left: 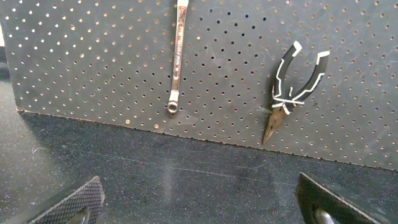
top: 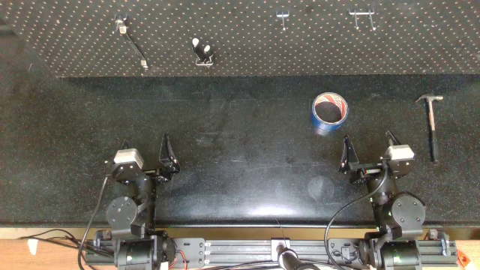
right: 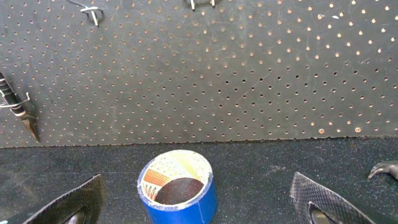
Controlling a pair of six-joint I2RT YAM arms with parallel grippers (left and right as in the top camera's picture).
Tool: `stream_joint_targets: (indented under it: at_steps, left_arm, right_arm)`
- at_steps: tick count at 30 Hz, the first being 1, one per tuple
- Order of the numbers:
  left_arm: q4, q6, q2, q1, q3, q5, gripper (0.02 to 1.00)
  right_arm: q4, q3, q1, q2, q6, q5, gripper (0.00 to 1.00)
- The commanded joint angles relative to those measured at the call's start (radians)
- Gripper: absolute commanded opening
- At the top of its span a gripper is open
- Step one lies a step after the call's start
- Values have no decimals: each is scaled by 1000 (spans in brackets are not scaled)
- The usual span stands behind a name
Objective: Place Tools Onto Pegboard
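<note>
Pegboard of black perforated sheet (top: 240, 45) was seen standing upright along the far edge of a black speckled worktop (top: 240, 142). Two tools were found hung on it. A long silver metal wrench (left: 177, 56) was suspended by its upper end with its ring end downward. To its right, a pair of needle-nose pliers with black-and-white handles (left: 292, 87) was carried on a wire holder, handles up and tip pointing down. Further right on the board, a bare metal hook (top: 283, 16) and, beyond it, a double hook (top: 361, 16) were noted, well apart from each other.

Two tools were left lying on the worktop. A roll of blue tape (right: 177, 183) was laid flat with its opening upward, near the foot of the board. A hammer with a black handle and a silver metal head (top: 431, 127) was laid near the right edge with its head toward the board, well apart from the tape.

The left gripper (left: 199, 205) was held low over the worktop, facing the wrench and pliers, with its fingers spread wide apart and bare worktop between them. The right gripper (right: 199, 202) was held just short of the roll of blue tape, its fingers likewise spread wide and clamped on nothing.
</note>
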Motion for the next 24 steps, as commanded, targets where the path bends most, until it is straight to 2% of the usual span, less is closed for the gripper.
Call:
stream_joint_targets:
  at_steps: [1,11,15,20,24]
  left_arm:
    - [-9,2,-16,-5,-1,0,996]
    - [-9,2,-16,-5,-1,0,996]
    - [-9,2,-16,-5,-1,0,996]
    - [-9,2,-16,-5,-1,0,996]
    - [-9,2,-16,-5,-1,0,996]
  right_arm:
    - [-3,-5,-2,-9,-18,9,974]
    - [-6,-5,-2,-9,-17,27,974]
    - [30,21,-1,40,42,34,974]
    - [38,277,32,406,73,-72,974]
    - [-2,468,132,768,73,-40,976]
